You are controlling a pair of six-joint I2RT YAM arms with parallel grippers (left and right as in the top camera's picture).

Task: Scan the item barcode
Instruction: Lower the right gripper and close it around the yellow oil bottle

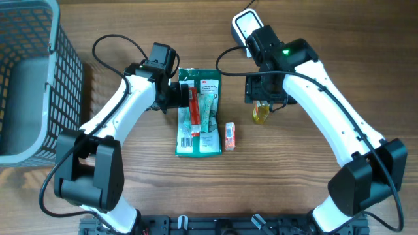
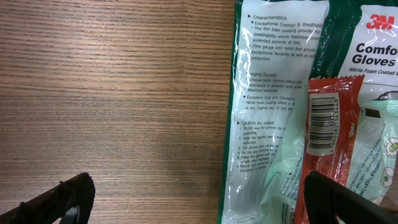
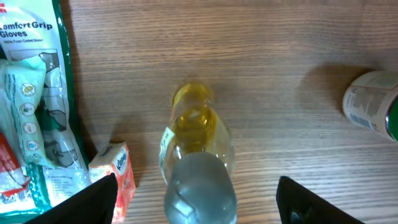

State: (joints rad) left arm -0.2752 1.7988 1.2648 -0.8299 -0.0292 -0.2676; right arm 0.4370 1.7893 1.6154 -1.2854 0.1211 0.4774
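Note:
A green and white 3M glove pack lies flat mid-table, with a red packet on top whose barcode faces up. My left gripper hovers open over the pack's left edge; one finger is above the red packet, the other over bare wood. My right gripper is open, its fingers wide on either side of a yellow bottle with a grey cap, touching neither. In the overhead view the bottle shows just below the right gripper.
A small orange tissue pack lies between the glove pack and the bottle. A white and green can stands to the bottle's right. A grey wire basket fills the left edge. A white device with a cable sits at the back.

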